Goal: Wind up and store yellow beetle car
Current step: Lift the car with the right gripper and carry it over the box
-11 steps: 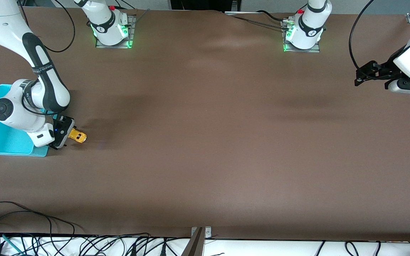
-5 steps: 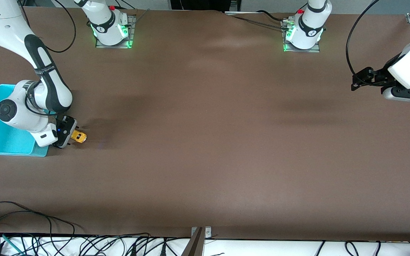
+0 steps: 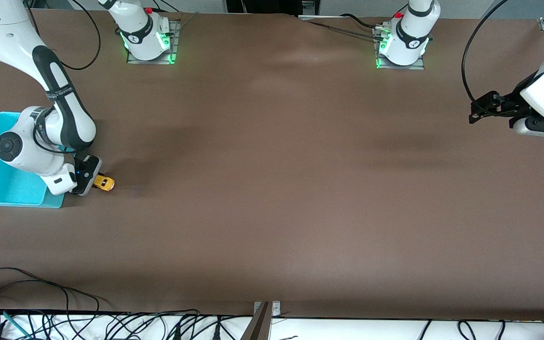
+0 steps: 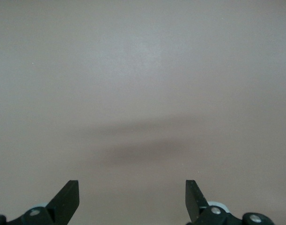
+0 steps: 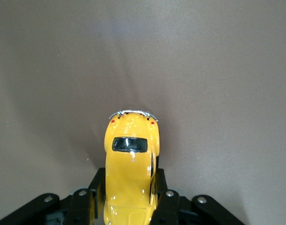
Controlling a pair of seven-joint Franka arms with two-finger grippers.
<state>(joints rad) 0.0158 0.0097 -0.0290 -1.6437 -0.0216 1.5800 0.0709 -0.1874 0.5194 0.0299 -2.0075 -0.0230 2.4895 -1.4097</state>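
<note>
The yellow beetle car [image 3: 104, 182] sits on the brown table right beside the turquoise bin [image 3: 3, 182], at the right arm's end. My right gripper [image 3: 93, 181] is shut on the car's sides. In the right wrist view the car's [image 5: 129, 173] rounded body sticks out between the black fingers [image 5: 164, 199], which press both flanks. My left gripper [image 3: 474, 111] hangs open over bare table at the left arm's end. Its two fingertips [image 4: 68, 197] stand wide apart with nothing between them in the left wrist view.
Both arm bases [image 3: 147, 40] stand with green lights at the table's edge farthest from the front camera. Cables [image 3: 40, 321] lie along the edge nearest to it. The brown table [image 3: 276, 189] stretches between the arms.
My right gripper slid a little forward over the car and closed its fingers on it. The left arm shifted slightly above its end of the table, still open.
</note>
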